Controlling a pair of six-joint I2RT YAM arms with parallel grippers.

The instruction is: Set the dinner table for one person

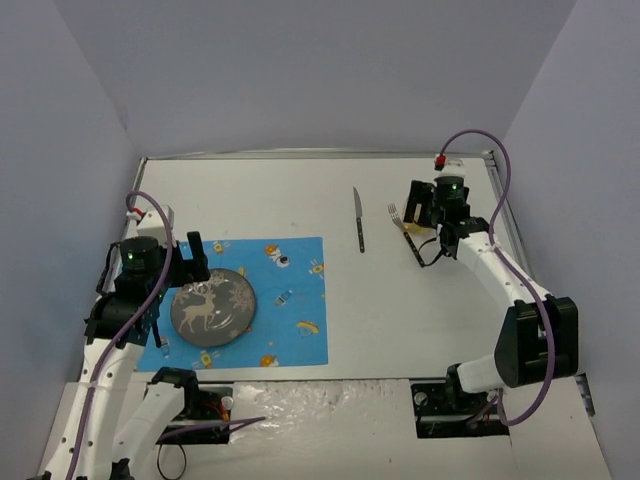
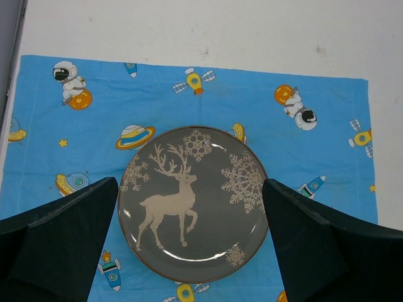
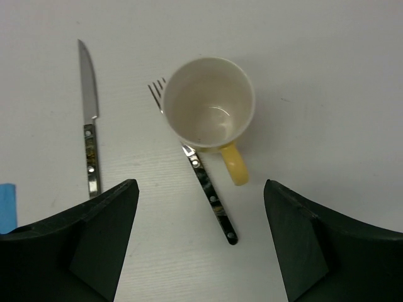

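On the white dinner table (image 1: 420,310) lies a blue cartoon-print placemat (image 1: 285,300) with a grey deer-and-snowflake plate (image 1: 213,306) on its left half. My left gripper (image 1: 177,292) hovers open above that plate (image 2: 192,204), its fingers (image 2: 69,233) straddling it without touching. At the far right, my right gripper (image 1: 428,218) hangs open over a cream mug (image 3: 211,104) with a yellow handle. The mug stands upright just right of a fork (image 3: 214,201). A knife (image 3: 90,126) lies to the fork's left. Nothing is between either gripper's jaws.
The knife (image 1: 358,220) and fork (image 1: 397,217) lie on bare tabletop right of the placemat. Grey walls close in the table at the back and both sides. A thin metal rim (image 1: 320,154) runs along the far edge. Purple cables loop off both arms.
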